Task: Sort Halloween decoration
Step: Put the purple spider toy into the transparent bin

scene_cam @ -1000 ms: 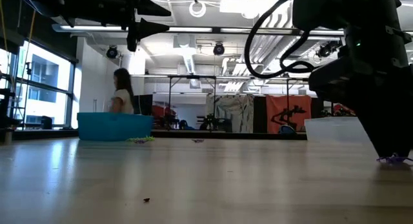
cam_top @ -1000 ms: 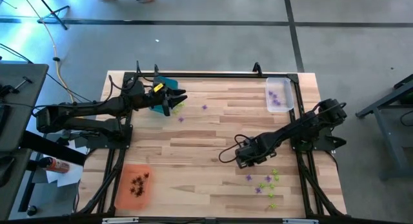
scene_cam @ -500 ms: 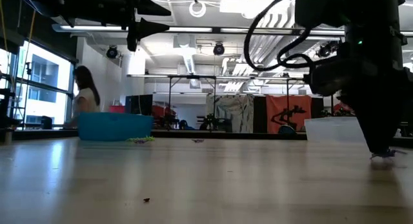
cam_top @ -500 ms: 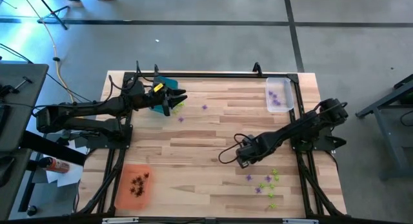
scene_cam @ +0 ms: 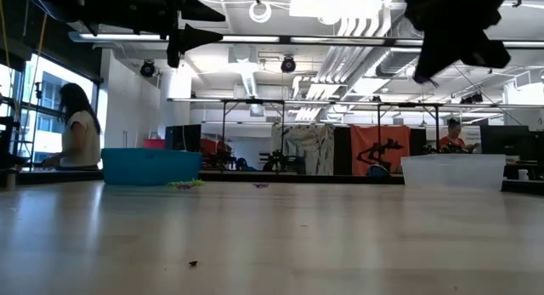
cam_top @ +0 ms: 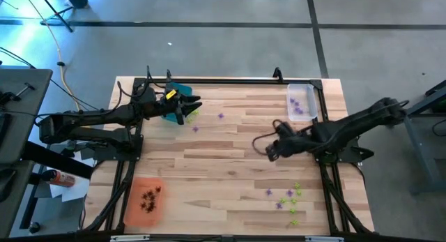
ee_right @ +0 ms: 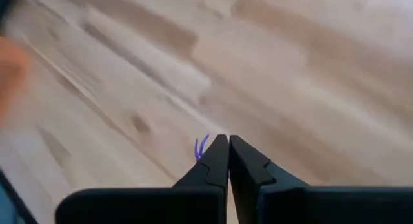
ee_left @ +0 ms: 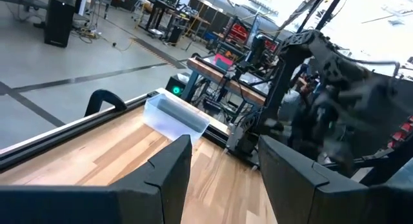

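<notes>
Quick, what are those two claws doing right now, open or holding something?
Left gripper: open, empty, above the teal tray.
Right gripper: shut on a purple trinket, lifted over the table.

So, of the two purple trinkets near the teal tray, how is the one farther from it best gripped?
Probably from straight above, with the fingertips closing across the middle of the purple trinket. It is tiny and lies low on the bare table, with free wood all round it.
</notes>
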You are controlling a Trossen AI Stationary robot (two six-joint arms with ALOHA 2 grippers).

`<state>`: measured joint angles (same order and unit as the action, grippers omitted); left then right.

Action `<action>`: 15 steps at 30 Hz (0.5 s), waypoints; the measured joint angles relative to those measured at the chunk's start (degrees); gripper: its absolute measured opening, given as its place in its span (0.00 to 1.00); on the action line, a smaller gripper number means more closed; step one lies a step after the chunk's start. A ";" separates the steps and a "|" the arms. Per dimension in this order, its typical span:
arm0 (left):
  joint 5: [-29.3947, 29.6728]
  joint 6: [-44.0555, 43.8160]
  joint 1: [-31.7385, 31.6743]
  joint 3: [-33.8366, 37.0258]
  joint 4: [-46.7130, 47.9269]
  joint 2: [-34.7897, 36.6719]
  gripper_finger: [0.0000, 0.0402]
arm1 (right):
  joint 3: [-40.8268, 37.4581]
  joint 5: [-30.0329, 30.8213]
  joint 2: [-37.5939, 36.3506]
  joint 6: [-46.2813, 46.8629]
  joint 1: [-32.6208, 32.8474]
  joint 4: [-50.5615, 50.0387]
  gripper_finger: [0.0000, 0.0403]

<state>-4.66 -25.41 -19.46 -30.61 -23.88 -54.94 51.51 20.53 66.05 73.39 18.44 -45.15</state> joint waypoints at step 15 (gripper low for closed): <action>0.02 -1.51 0.62 0.00 -5.34 -0.02 0.42 | 0.02 2.59 -3.40 -21.65 -8.74 21.89 0.00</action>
<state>-4.64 -26.92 -18.84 -30.61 -29.22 -54.96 51.53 23.12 62.66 51.74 9.71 -23.25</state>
